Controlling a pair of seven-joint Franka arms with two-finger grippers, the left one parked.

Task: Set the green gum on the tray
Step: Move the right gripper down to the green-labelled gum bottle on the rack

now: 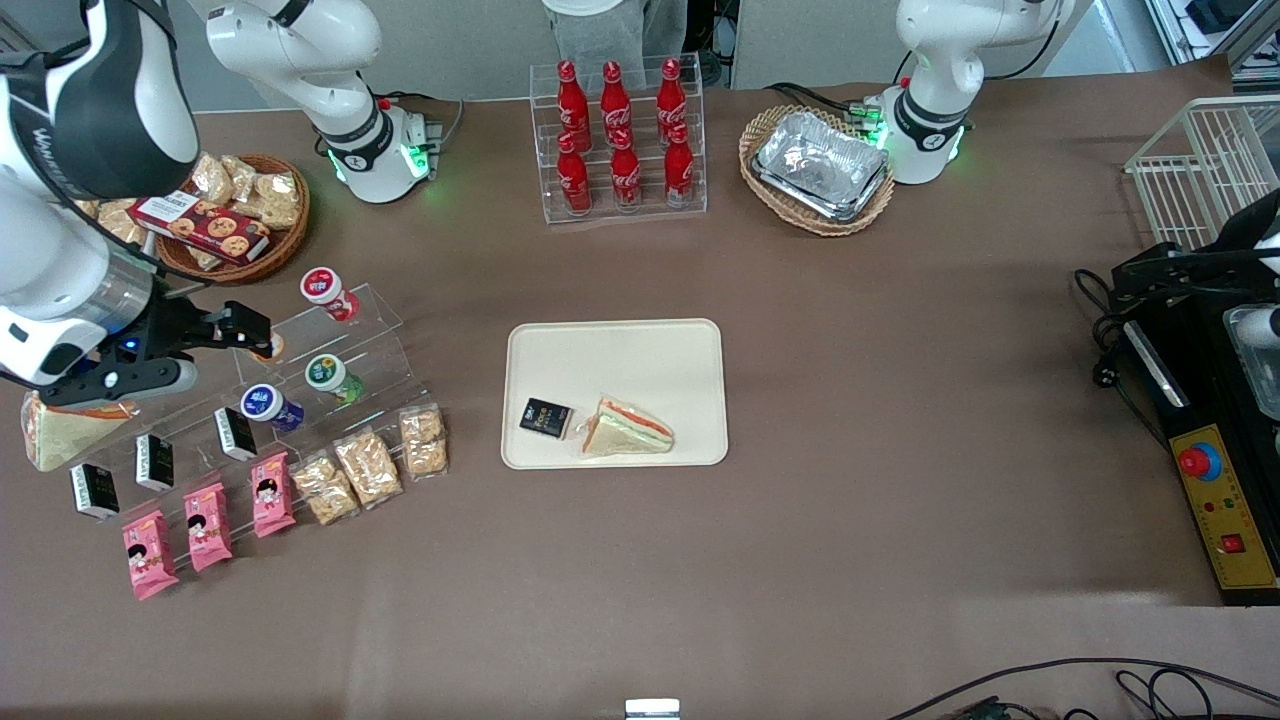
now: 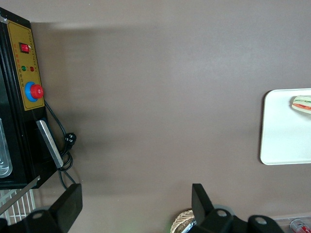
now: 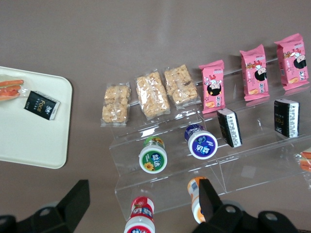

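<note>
The brown worktop [image 1: 850, 420] carries the cream tray [image 1: 615, 350] at its centre, holding a wrapped sandwich [image 1: 627, 428] and a small black packet [image 1: 545, 417]. At about nine o'clock from the tray stands a clear stepped acrylic rack [image 1: 330, 370] with the green gum [image 1: 331, 377] lying on a middle step, beside the blue gum bottle [image 1: 270, 406]. The gripper [image 1: 250, 330] hovers above the rack's upper steps near the orange bottle [image 3: 195, 194], its fingers [image 3: 206, 196] spread wide and holding nothing.

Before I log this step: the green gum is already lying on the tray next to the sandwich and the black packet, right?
Not quite. The green gum is not on the tray; it sits on the clear stepped rack, as the front view shows. The tray does hold the sandwich and the black packet. The open pincer hovers over the rack.
</note>
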